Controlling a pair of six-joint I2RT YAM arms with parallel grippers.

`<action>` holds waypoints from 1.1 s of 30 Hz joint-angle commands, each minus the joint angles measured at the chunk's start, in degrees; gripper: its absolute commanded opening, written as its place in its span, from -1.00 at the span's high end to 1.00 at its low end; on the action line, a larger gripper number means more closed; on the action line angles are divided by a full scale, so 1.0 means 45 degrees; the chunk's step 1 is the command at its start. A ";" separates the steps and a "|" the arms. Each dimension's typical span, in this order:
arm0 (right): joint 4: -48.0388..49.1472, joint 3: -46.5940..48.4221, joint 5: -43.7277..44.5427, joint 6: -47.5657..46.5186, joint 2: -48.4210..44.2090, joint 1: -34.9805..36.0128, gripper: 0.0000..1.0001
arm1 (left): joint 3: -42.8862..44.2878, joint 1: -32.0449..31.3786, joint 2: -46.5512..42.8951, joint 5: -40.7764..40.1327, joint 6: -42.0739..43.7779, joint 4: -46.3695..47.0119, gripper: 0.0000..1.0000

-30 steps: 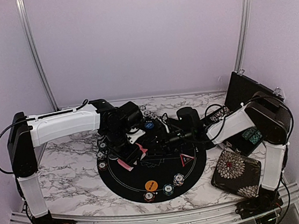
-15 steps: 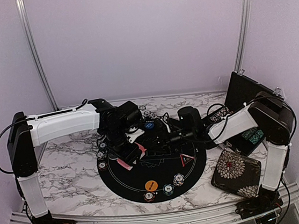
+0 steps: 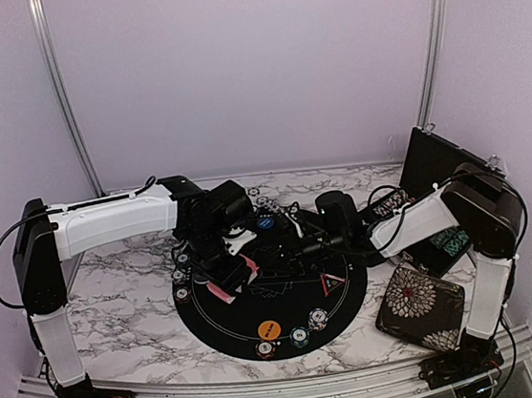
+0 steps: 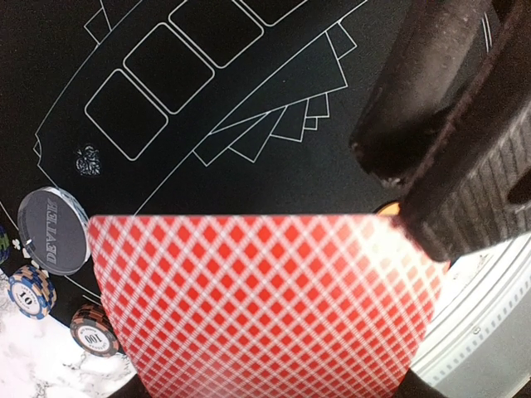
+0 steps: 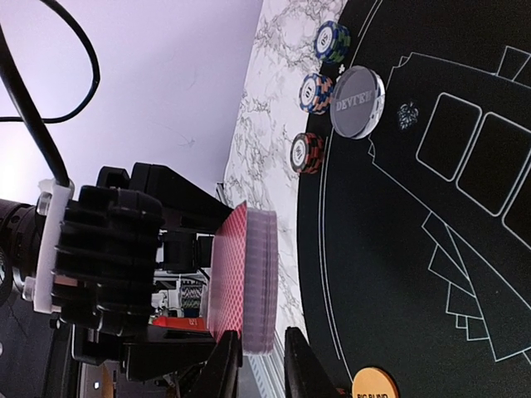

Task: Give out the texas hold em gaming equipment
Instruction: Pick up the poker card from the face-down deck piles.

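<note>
At the near rim of the round black mat [image 3: 225,324] sit an orange disc [image 3: 269,330] and a few small chip stacks [image 3: 299,335]. The flowered pouch [image 3: 420,308] lies off to the right on the marble bench [image 3: 122,283]. Further in, over the mat's left half, the left fingers [image 4: 448,141] pinch the deck of red-backed cards [image 5: 253,282] and hold it above the mat. The right fingers [image 5: 309,369] stand only narrowly apart with the deck's free end between them; whether they have bitten on a card I cannot tell from the wrist view. Level with the deck, a grey dealer disc [image 5: 357,101] and three more chip stacks [image 5: 308,152] line the mat's left rim. Farthest back, behind a blue disc [image 3: 265,224], lie more chip stacks.

The deck should be light, but the cards look thin, slick and springy. Under a loose pinch they would likely slide on one another and fan out. The outermost card is probably best taken by its free edge, pads flat on both faces, then drawn off sideways. The chips are stiff and small, so grip them across the stack's rim.
</note>
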 commanded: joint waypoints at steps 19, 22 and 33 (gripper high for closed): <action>0.0719 -0.0013 -0.0109 0.0373 -0.0263 0.0222 0.73 | 0.0001 0.0113 0.0244 -0.0165 0.0060 -0.0390 -0.03; 0.0720 -0.0004 -0.0139 0.0401 -0.0206 0.0240 0.75 | 0.0003 0.0109 0.0232 -0.0183 0.0076 -0.0383 -0.03; 0.0846 0.0047 -0.0213 0.0541 0.0013 0.0292 0.83 | -0.0054 0.0159 0.0171 -0.0205 0.0084 -0.0393 -0.01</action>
